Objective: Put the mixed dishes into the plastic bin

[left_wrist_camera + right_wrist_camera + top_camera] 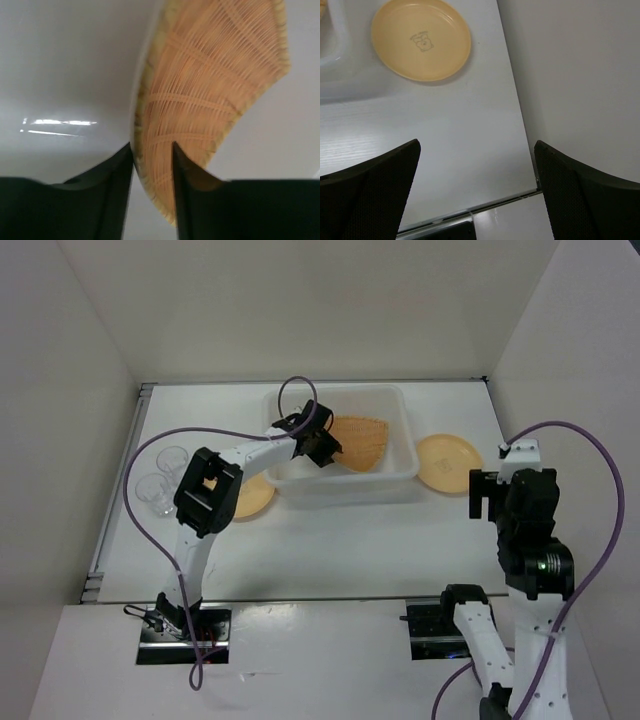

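Over the bin (342, 487), the left claw (152, 146) is opening around the basket (210, 90) at its rim, its length stretching away from the fingers inside; the right claw (477, 146), gaping wide, is hovering nearest the plate (420, 40)

Wickerwork, plastic, smooth surfaces

The basket tray (210, 95) in the plastic bin (345, 483) is rough tan wickerwork; the bin's translucent white wall gleams smooth. The plate (420, 40) right of the bin looks smooth yellow-orange, the cups (153, 492) left of it clear, the table (445, 135) satin white.
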`<state>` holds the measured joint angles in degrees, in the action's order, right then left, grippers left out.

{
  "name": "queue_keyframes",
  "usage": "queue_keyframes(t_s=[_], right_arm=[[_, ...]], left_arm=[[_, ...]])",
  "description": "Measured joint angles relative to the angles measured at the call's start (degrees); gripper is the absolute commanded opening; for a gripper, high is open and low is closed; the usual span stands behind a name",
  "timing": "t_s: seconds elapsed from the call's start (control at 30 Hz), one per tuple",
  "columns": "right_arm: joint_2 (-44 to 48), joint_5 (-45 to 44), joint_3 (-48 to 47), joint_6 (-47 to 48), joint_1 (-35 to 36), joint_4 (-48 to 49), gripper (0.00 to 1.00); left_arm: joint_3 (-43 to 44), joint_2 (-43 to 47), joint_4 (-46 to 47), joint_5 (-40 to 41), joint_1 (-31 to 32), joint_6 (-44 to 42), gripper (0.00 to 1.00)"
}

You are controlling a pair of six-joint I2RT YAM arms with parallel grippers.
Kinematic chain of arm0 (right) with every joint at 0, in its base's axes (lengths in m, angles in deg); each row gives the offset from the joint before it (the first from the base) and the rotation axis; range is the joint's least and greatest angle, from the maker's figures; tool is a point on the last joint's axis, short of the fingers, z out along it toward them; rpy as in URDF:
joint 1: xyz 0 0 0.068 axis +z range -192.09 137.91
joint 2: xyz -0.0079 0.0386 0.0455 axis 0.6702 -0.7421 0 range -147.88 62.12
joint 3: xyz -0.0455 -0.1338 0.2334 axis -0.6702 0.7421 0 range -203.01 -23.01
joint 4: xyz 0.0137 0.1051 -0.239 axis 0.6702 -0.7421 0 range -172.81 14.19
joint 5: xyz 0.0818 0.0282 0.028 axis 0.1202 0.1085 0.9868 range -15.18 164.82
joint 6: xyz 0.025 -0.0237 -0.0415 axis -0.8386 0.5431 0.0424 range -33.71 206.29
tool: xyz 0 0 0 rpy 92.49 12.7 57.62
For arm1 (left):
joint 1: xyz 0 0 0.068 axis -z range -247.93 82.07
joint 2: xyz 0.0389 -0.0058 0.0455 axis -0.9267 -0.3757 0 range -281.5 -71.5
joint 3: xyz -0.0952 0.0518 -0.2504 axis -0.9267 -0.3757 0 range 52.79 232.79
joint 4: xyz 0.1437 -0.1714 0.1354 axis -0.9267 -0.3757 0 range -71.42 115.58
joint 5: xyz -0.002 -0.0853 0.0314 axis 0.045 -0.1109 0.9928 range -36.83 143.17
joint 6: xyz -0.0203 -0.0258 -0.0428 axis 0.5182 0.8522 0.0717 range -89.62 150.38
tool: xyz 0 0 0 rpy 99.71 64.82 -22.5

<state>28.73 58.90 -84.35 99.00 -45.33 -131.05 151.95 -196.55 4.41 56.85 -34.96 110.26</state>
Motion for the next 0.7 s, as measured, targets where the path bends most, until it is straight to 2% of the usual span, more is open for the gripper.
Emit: queue_keyframes(t_s=[0.03, 0.07, 0.1, 0.17, 0.3, 0.43, 0.57, 0.7], right_arm=[[-1.6, -0.6, 0.1, 0.2, 0.0, 1.0, 0.99], [-3.2, -1.0, 0.1, 0.4, 0.0, 2.1, 0.99], [-4.8, -1.2, 0.1, 0.5, -0.2, 3.5, 0.99], [-7.9, -1.2, 0.2, 0.5, -0.4, 5.9, 0.99], [-17.6, 0.4, 0.3, 0.3, -3.2, 11.0, 0.99], [-30.9, 4.4, -0.7, -1.5, -7.4, 13.5, 0.99], [-45.9, 11.7, -5.0, -4.0, -13.3, 13.2, 0.99], [-61.7, 22.9, -14.1, -4.0, -20.1, 11.5, 0.99]], left_arm=[[-0.3, 0.0, 0.1, -0.4, -0.2, -0.2, 0.6], [-0.5, 0.0, 0.3, -0.9, -0.3, -0.6, 0.78], [-0.6, 0.0, 0.7, -1.5, -0.5, -0.9, 0.87], [-0.6, 0.0, 1.7, -2.6, -0.7, -1.6, 1.0], [-0.8, 1.5, 1.1, -1.1, -0.8, -4.2, 1.0], [-0.4, 8.5, -3.6, 6.6, 0.6, -12.8, 1.0], [-0.6, 21.8, -6.0, 15.0, 2.3, -23.2, 1.0], [-10.9, 42.4, -4.4, 21.7, 2.8, -30.6, 1.0]])
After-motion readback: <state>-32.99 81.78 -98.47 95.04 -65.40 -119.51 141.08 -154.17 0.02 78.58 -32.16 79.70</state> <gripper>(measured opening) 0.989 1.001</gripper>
